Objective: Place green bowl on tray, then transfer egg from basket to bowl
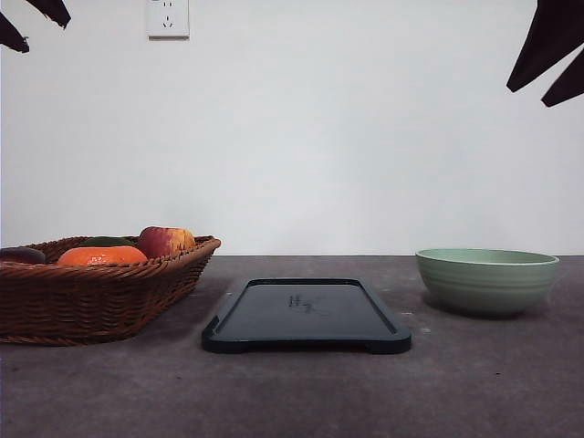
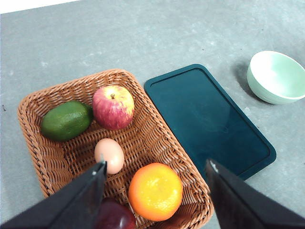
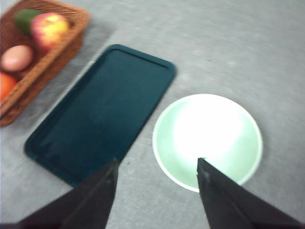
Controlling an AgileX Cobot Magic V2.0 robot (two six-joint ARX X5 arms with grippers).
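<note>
The tray [image 1: 307, 315] lies nearest in the front view, flat on the grey table [image 1: 474, 383] with bare tabletop ahead of it and a strip of free surface on each side. Left of it, just apart, sits the basket [image 1: 91, 292]; right of it, well clear, stands the green bowl [image 1: 486, 280], upright on the table, not on the tray. In the left wrist view the egg [image 2: 109, 155] lies in the basket among an apple [image 2: 113, 107], an avocado [image 2: 66, 120], an orange [image 2: 155, 191] and a dark red fruit [image 2: 114, 217] at the near rim.

The left gripper [image 2: 155, 167] hangs high over the basket, fingers spread wide, holding nothing. The right gripper [image 3: 157, 164] hangs above the bowl's near rim, also parted and empty; that view is slightly blurred.

A faint mark on the tray's surface cannot be read. A wall socket [image 1: 168, 17] sits on the white wall.
</note>
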